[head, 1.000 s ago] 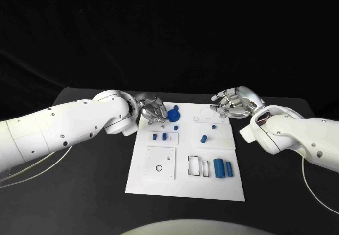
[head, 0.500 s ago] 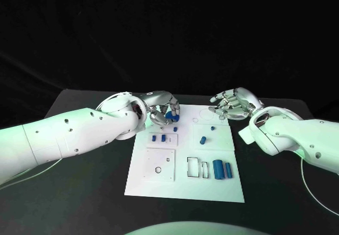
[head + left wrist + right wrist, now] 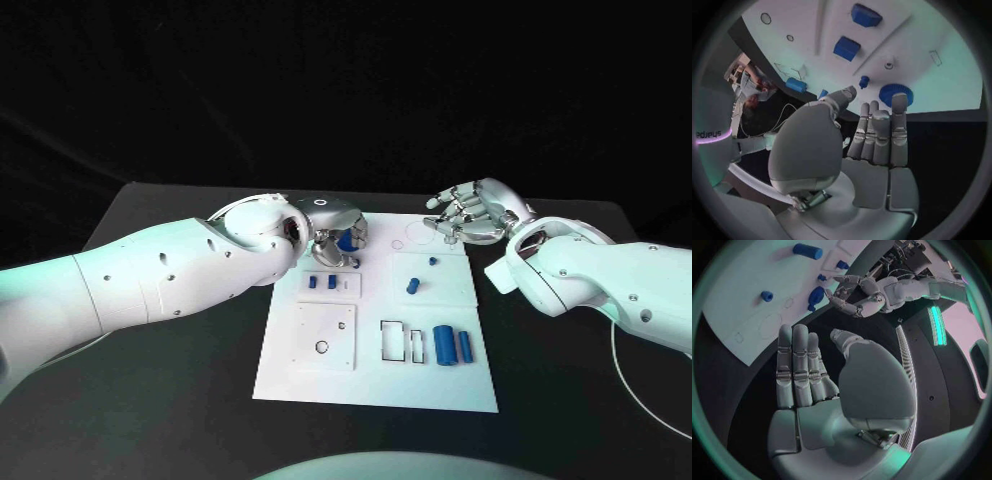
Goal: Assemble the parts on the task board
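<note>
The white task board (image 3: 375,385) lies in the middle of the table. A blue gear (image 3: 353,240) sits at its far left corner, partly covered by my left hand (image 3: 332,228). In the left wrist view that hand (image 3: 873,145) has straight fingers and an empty palm, and its fingertips (image 3: 899,100) reach the rim of the gear (image 3: 893,93); whether they touch it is unclear. My right hand (image 3: 473,212) hovers past the board's far right corner. Its fingers (image 3: 798,365) are stretched out and hold nothing.
Two blue cylinders (image 3: 454,344) lie near the board's right side beside an open slot (image 3: 394,340). Two small blue blocks (image 3: 325,283) sit left of centre, and a blue peg (image 3: 415,285) right of them. Black table surrounds the board.
My left arm has rolled and carried its hand rightward, from beside the blue gear to over it. The right hand has hardly moved.
</note>
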